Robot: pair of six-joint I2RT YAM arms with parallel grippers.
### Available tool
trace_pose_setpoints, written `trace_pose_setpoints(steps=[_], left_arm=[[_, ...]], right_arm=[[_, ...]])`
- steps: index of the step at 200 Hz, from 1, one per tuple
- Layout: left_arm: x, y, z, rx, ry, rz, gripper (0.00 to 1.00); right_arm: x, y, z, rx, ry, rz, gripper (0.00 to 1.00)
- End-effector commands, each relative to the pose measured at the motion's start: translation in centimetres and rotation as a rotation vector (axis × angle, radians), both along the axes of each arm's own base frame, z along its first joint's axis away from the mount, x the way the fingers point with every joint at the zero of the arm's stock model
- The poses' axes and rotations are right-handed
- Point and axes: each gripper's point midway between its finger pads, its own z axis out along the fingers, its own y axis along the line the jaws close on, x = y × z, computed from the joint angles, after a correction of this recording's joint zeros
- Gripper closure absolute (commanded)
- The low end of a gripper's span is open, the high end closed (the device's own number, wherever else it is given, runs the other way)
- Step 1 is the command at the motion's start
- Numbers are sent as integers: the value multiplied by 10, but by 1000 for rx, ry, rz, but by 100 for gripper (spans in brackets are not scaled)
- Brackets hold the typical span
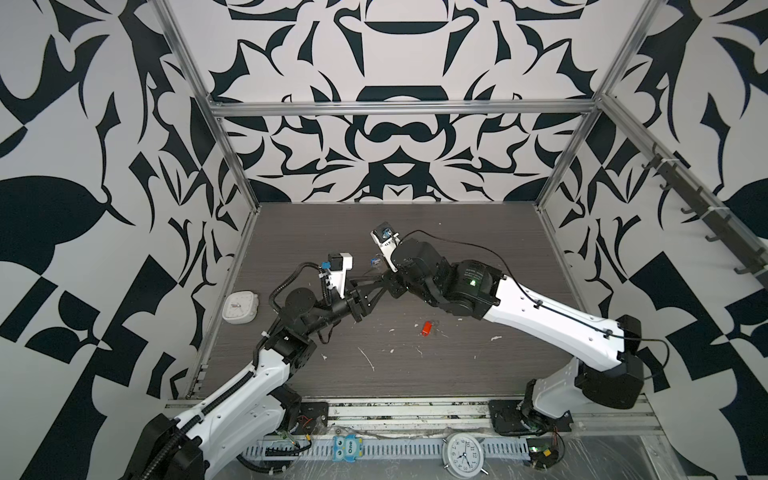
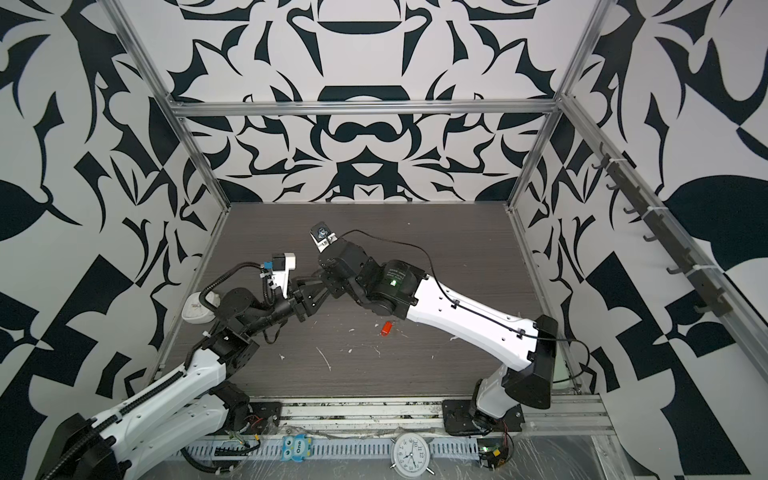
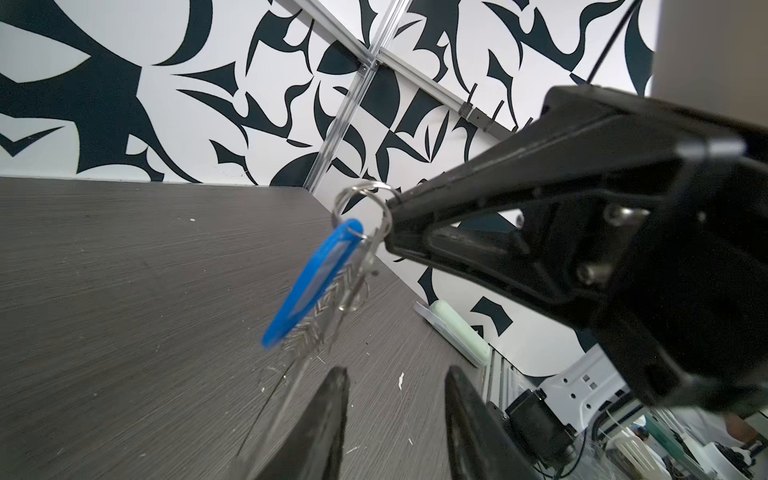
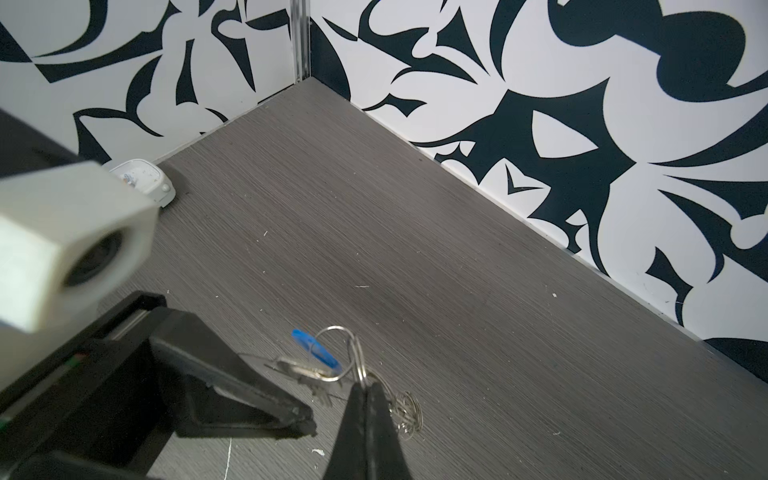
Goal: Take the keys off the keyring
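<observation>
Hanging above table (image 1: 457,374): blue-tagged key (image 3: 309,286) on keyring (image 3: 361,195), the ring clamped in right pincer (image 4: 365,388). Just beside key, left pincer (image 3: 395,415), jaws apart, empty. Loose on table: red-tagged key (image 1: 425,328). Risk: key may swing clear of closing jaws; ring may slip.

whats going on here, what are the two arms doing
The right hand is shut on the keyring, holding it above the table with the blue-tagged key hanging from it. The left hand sits open beside that key, gripping nothing. The red-tagged key already lies loose on the table, so one key remains.
</observation>
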Motion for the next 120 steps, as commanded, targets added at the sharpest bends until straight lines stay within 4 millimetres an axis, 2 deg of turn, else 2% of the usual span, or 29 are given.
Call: trace_pose_setpoints(steps=[1, 57, 96, 120], left_arm=[[5, 1, 26, -31, -89, 24, 58], [16, 7, 17, 23, -70, 98, 59], [13, 14, 9, 84, -64, 123, 60], [9, 16, 12, 69, -86, 125, 59]], right_arm=[[-4, -2, 46, 133, -49, 0, 100], [-6, -2, 46, 140, -47, 9, 100], [-6, -1, 48, 139, -54, 15, 100], [-5, 0, 47, 136, -52, 20, 100]])
